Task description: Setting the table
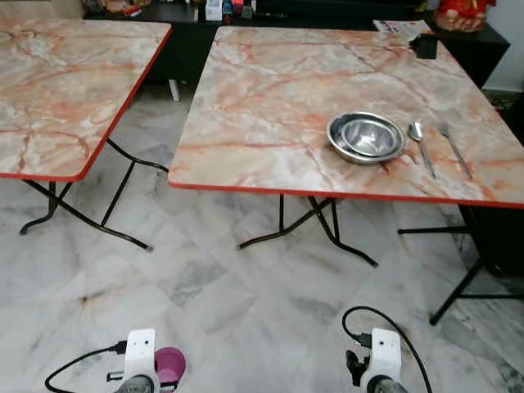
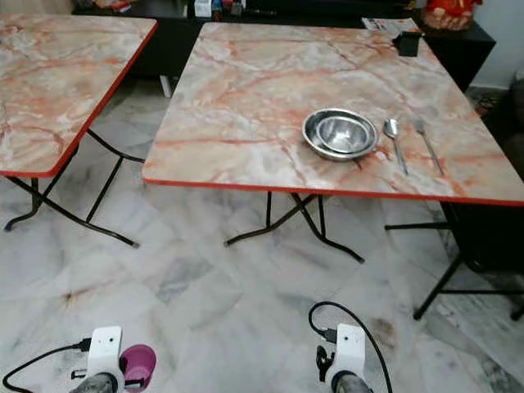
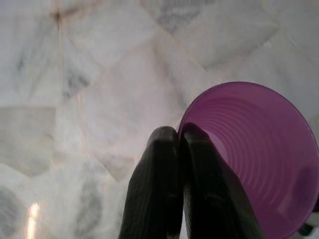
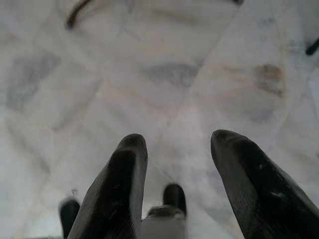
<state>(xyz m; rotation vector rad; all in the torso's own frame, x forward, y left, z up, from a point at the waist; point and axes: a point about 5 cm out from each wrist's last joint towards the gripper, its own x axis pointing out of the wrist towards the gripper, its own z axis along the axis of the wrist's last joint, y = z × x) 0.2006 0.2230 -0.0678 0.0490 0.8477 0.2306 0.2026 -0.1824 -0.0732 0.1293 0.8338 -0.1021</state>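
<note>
A purple plastic cup is pinched by its rim in my left gripper, which is shut on it; the cup also shows low by my left wrist, above the floor. My right gripper hangs open over the marble floor with nothing between its fingers. Ahead stands a marble-topped folding table with a red edge. On its right side sit nested steel bowls, a spoon and a fork laid side by side.
A second marble table stands to the left, with a gap between the two. Black folding legs spread under the tables. A dark sideboard with clutter runs along the back wall. A small black object sits at the table's far right.
</note>
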